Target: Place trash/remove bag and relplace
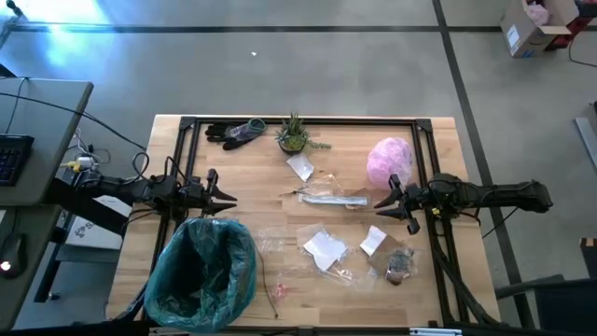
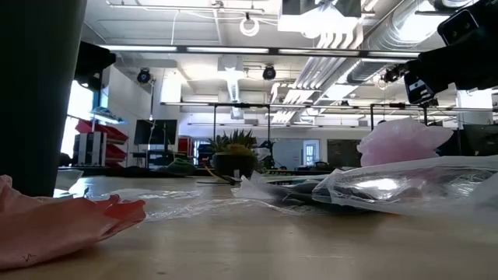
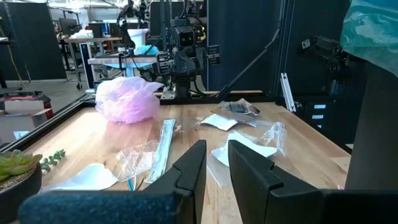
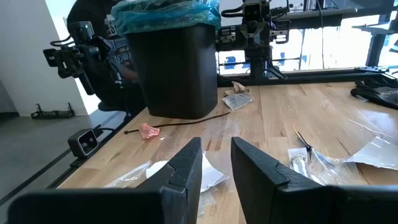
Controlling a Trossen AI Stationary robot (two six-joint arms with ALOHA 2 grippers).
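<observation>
High view: the bag (image 1: 201, 271), teal and wrinkled, lines a dark bin (image 1: 149, 313) at the table's near left corner; nothing of the trash appears to be in it yet. The trash lies scattered over the middle and right of the table (image 1: 438, 308): a long silvery wrapper (image 1: 331, 197), white paper scraps (image 1: 324, 249), clear wrappers and a brownish lump (image 1: 400, 265). A pink bag (image 1: 390, 161), a small plant (image 1: 293, 135) and dark gloves (image 1: 235, 133) sit toward the far edge. Judgement: task at its very start; all loading, bag removal and replacement remain. The left gripper (image 1: 227, 195) hovers just beyond the bin, arm stretched in from the left edge; the right gripper (image 1: 382, 207) hovers near the pink bag, arm stretched in from the right, both pointing inward. Low view: clear wrapper plastic (image 2: 405, 187) fills the foreground right, the pink bag behind it, the plant mid-distance; an arm shows at upper right, gripper visible. Left wrist view: the left gripper's fingers (image 3: 186, 171) stand a narrow gap apart, empty, above bare wood, aimed at the silvery wrapper and scraps; the bag's edge shows over the bin rim beside them. Right wrist view: the right gripper's fingers (image 4: 183, 165) likewise slightly parted, holding nothing, over a white scrap, facing the lined bin across the table.
</observation>
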